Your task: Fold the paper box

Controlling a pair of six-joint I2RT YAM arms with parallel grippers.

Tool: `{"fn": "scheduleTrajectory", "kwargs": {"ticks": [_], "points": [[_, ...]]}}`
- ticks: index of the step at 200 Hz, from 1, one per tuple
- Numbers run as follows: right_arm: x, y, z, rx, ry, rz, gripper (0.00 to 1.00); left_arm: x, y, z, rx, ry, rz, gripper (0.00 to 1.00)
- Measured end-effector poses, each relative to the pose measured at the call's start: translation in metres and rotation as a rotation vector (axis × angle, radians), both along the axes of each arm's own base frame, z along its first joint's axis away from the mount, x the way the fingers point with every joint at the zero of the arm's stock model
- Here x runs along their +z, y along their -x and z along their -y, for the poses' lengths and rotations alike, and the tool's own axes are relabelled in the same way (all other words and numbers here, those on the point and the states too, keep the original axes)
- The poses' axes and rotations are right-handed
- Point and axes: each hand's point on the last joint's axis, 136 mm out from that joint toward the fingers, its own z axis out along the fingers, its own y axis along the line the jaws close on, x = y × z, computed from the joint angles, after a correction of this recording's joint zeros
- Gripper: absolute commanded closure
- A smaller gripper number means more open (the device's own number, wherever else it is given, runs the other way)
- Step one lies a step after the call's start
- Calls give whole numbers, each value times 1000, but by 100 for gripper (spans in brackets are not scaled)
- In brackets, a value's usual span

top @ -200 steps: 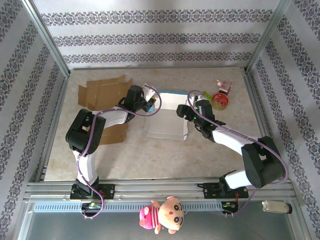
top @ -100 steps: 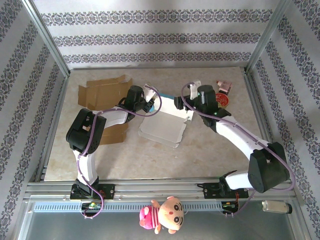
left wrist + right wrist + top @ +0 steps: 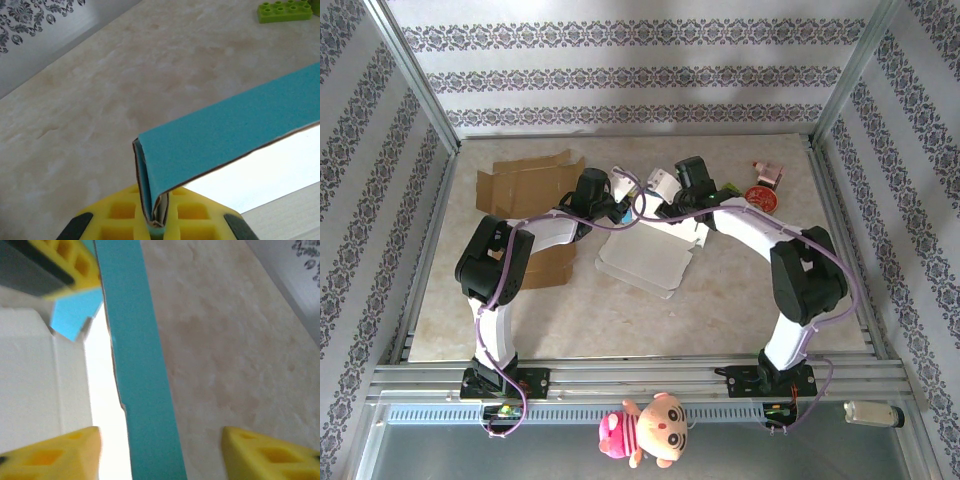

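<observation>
A plush doll [image 3: 645, 442] lay on the near rail between the two arm bases. Beyond it the marble-patterned table [image 3: 720, 310] stretched up to the paper box [image 3: 642, 262], which sat around the middle of the table, a little left of centre. Its white panel lay low on the surface, and its far part rose toward the two grippers. A brown cardboard piece [image 3: 552, 265] lay just left of the box, partly under the left arm.

The left gripper [image 3: 618, 208] reached in from the left to the box's far-left part. In the left wrist view its yellow fingers [image 3: 120, 212] were clamped tight on a teal flap [image 3: 235, 125] of the box, pinching the folded end of the flap between them. The rest of the flap ran off to the right, clear of the table.

The right gripper [image 3: 665, 188] came in from the right, just beside the left one, at the box's far edge. In the right wrist view its jaws stood apart and straddled the same teal strip. There was a gap between the strip and each finger [image 3: 50, 455], so it gripped nothing.

Farther back, the far end of the same brown cardboard piece [image 3: 525, 180] lay at the far left. A red tape roll [image 3: 760, 197] and a small pink object [image 3: 767, 172] sat at the far right, well apart from the box. A green brick [image 3: 285, 11] lay on the table beyond the flap. Patterned wallpaper [image 3: 620, 75] closed off the far side.
</observation>
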Motion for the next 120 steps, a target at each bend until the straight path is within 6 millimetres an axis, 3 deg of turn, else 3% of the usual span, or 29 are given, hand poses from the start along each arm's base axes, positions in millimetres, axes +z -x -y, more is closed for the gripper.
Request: {"fn": "scheduleTrajectory", "kwargs": {"ticks": [18,50,84,120], "points": [[-4,-4,5,12,66,27,62,0,1,1,-6,2,-5,96],[-4,-5,5,51,135,67,79,-1,-1,3,-10,4,-6,84],[1,-8,3,85,174,107,83,-8,1,1,-11,-6,-22,63],[3,-13,4,98,205,139,84,-41,28,-10,-12,-36,-104,54]]}}
